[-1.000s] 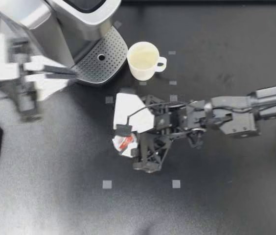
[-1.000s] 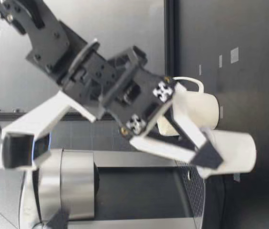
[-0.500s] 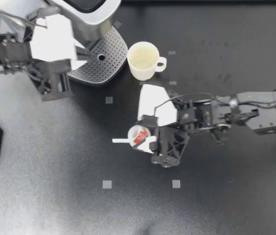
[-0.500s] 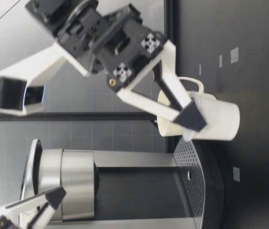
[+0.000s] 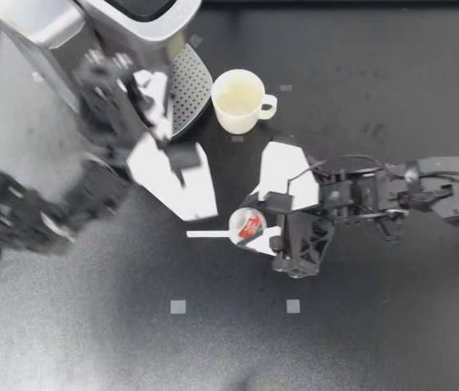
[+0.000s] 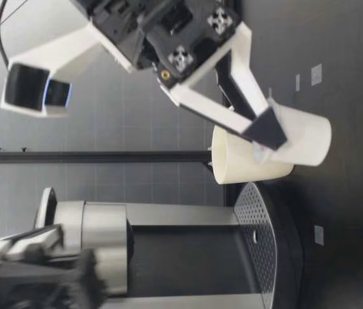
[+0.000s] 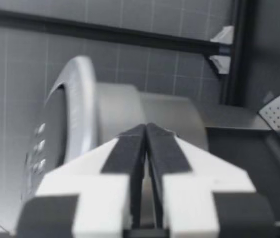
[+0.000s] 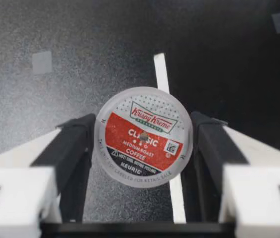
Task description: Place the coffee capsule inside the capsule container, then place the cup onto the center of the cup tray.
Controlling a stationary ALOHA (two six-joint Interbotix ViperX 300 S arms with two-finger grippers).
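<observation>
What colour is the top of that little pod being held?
The capsule has a silvery white lid with a red-and-black label; clearest in right wrist view.

Light is even and comes from overhead, so you get no hard shadows. The table (image 5: 360, 342) is matte black, with a grey sheen toward its left edge and a darker look toward its right edge. The left arm (image 5: 18, 216) is smeared in the top view, and again in the low view beside the coffee machine (image 6: 104, 244). The machine's chrome band throws bright glare streaks there. The cup (image 5: 238, 99) is softly shaded cream inside. The left wrist view is soft throughout. The right wrist view is crisp: the capsule (image 8: 144, 136) print is legible and the table grain shows.
</observation>
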